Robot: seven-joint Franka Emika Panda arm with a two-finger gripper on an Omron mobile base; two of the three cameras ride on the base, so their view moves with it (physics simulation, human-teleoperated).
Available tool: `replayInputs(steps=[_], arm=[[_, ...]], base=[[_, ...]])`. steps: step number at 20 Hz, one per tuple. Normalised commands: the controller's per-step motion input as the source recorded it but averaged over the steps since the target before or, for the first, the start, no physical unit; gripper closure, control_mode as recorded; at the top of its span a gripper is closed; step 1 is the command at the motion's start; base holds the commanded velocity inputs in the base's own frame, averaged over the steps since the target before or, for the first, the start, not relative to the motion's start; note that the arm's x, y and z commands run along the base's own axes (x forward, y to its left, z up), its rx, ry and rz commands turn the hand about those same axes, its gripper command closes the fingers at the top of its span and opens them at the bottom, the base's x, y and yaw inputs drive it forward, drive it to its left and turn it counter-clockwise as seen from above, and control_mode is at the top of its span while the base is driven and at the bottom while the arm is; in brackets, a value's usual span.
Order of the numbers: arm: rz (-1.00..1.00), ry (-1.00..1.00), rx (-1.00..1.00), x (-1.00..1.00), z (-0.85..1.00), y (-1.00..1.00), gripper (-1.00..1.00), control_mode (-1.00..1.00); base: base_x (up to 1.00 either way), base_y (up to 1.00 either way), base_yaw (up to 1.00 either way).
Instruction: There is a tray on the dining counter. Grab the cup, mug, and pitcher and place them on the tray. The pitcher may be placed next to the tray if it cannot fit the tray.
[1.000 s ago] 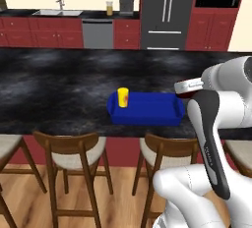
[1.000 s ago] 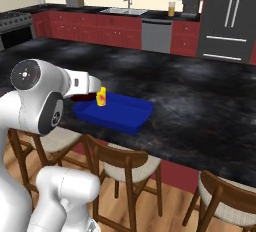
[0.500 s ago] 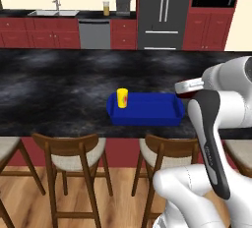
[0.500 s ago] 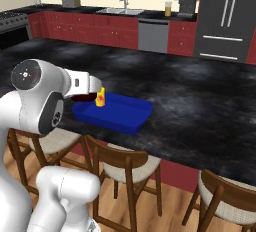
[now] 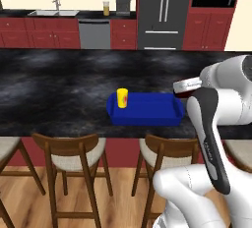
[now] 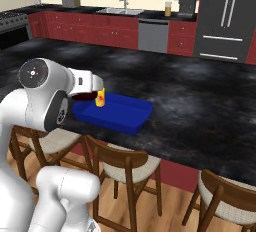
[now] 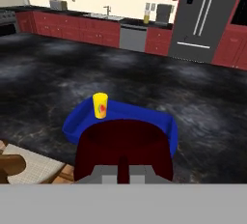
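The long black marbled tabletop [image 5: 59, 82] runs across the room on its dark red base, with wooden chairs [image 5: 74, 165] lined along the near side. Near its front edge lies the bright blue tray [image 5: 147, 110], its long side parallel to that edge. The yellow cup [image 5: 122, 98] stands upright inside the tray at its left end, the red-orange mark turned toward the hand camera. The dark red mug [image 7: 125, 148] is held up at the tray's right end, on the near side of it; from the hand camera its open rim fills the foreground with the tray and cup just beyond. The jaws [image 7: 124, 169] are closed on the mug, pinching its handle. Far back, on the narrower counter with the sink [image 5: 53, 13], the pitcher [image 5: 106, 10] of orange liquid stands upright beside a dark appliance [image 5: 123, 3], well apart from the tray
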Motion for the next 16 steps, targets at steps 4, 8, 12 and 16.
replayInputs(steps=[4, 8, 12, 16], arm=[[0.25, 0.02, 0.00, 0.52, -0.49, 0.00, 1.00, -1.00], [0.31, 0.01, 0.00, 0.59, -0.55, 0.00, 1.00, -1.00], [0.24, 0.01, 0.00, 0.77, -0.36, 0.00, 1.00, -1.00], [0.19, 0.01, 0.00, 0.82, -0.27, 0.00, 1.00, -1.00]], base=[[0.00, 0.00, 0.00], [0.00, 0.00, 0.00], [0.00, 0.00, 0.00], [0.00, 0.00, 0.00]])
